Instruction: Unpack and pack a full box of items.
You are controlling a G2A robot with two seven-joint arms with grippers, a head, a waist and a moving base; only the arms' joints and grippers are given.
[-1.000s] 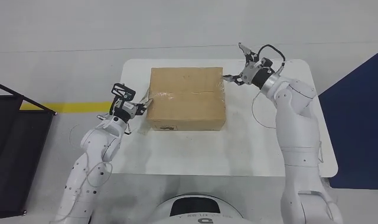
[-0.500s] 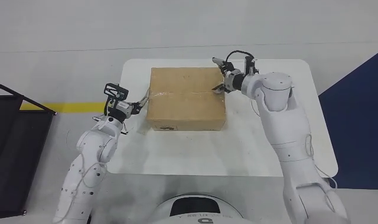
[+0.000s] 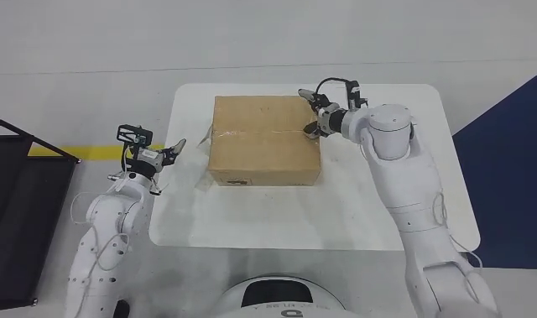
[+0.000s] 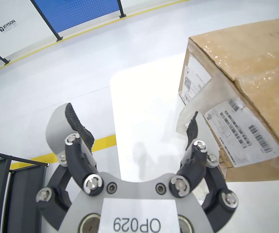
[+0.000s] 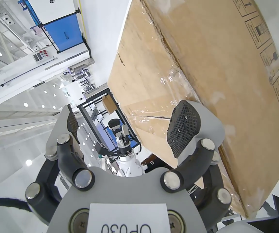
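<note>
Right pincer (image 5: 127,112) gapes empty at the edge of the closed, clear-taped cardboard box (image 3: 265,140); left pincer (image 4: 132,110) gapes apart.

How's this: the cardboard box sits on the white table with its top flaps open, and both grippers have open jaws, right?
Not quite: the cardboard box has its top flaps shut and taped, as the top view shows. It sits on the white table, and both the left gripper and right gripper have open jaws.

Bright, even overhead light; table (image 4: 139,98) glares white, tape (image 4: 248,54) on box (image 4: 278,105) glints.
</note>
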